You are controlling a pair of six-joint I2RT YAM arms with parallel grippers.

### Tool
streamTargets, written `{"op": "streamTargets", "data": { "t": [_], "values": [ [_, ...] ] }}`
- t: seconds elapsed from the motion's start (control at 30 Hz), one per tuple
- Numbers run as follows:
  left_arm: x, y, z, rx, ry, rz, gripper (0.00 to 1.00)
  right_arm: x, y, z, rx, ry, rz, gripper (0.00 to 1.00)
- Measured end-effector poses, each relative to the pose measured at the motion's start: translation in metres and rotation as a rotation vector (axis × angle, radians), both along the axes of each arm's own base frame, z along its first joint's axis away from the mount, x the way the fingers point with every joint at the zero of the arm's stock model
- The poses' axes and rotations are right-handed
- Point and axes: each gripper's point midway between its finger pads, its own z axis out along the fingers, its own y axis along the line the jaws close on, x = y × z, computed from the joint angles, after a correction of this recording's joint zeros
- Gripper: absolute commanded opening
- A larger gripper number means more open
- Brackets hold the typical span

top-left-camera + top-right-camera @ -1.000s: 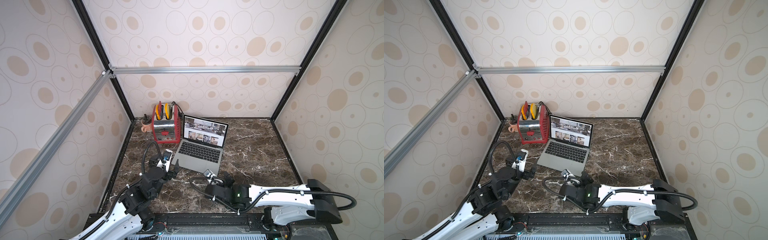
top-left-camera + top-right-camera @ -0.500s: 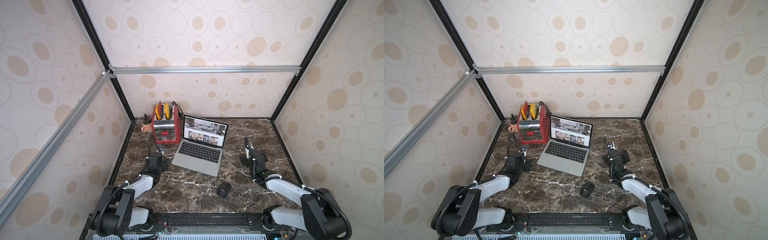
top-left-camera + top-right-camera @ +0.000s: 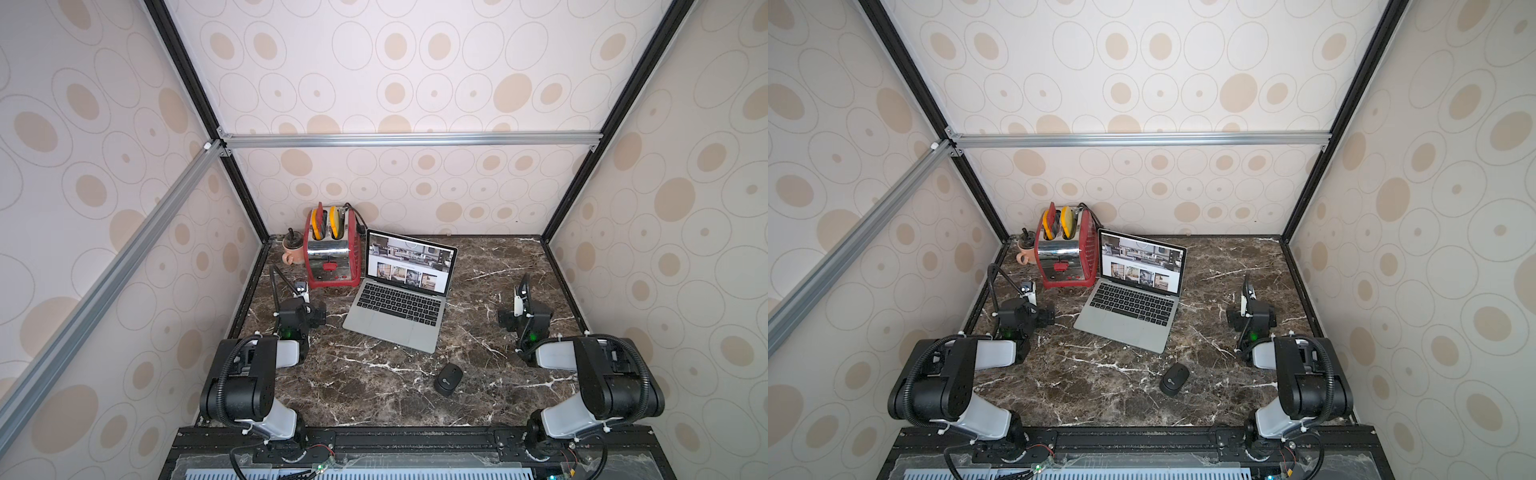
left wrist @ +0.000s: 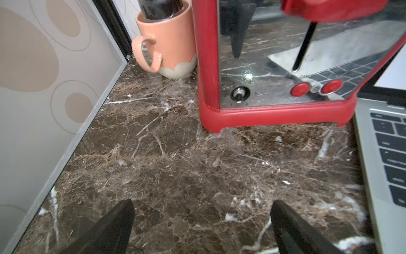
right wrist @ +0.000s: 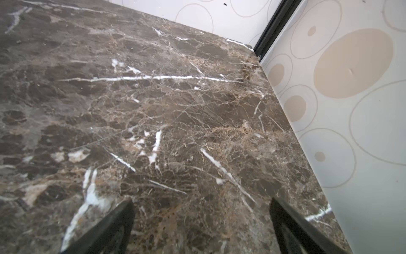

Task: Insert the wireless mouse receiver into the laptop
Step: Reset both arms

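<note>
Flanking laptop (image 3: 399,309), folded low: left claw (image 4: 201,206), right claw (image 5: 201,204) agape.

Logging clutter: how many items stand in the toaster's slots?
2 in the toaster: a red-edged one in the slot nearer the mug, a yellow one nearer the laptop. Others could hide deeper.

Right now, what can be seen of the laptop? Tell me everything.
The laptop is slim and silver-grey, metal by its look, with black keys, a large trackpad and a black-bordered screen. It is open, the screen upright and lit, showing a white web page with interior photos. In both top views it lies flat on the marble table, turned askew, toward the back left. The red toaster stands close by its left rear corner; whether they touch I cannot tell. Nothing lies on it.
</note>
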Motion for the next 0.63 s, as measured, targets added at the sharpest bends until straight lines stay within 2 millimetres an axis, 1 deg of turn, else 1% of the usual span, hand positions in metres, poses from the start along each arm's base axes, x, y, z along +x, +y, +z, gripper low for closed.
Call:
{"op": "streamTargets", "data": {
  "t": [0.17, 0.63],
  "values": [
    [0.0007, 0.002, 0.0012, -0.011, -0.008, 0.01, 0.99, 0.0074, 0.0082, 0.0056, 0.026, -0.013, 0.045, 1.0],
    [0.0018, 0.001, 0.0032, -0.018, -0.017, 0.006, 0.99, 0.0079, 0.0092, 0.0033, 0.068, -0.001, 0.075, 1.0]
  ]
}}
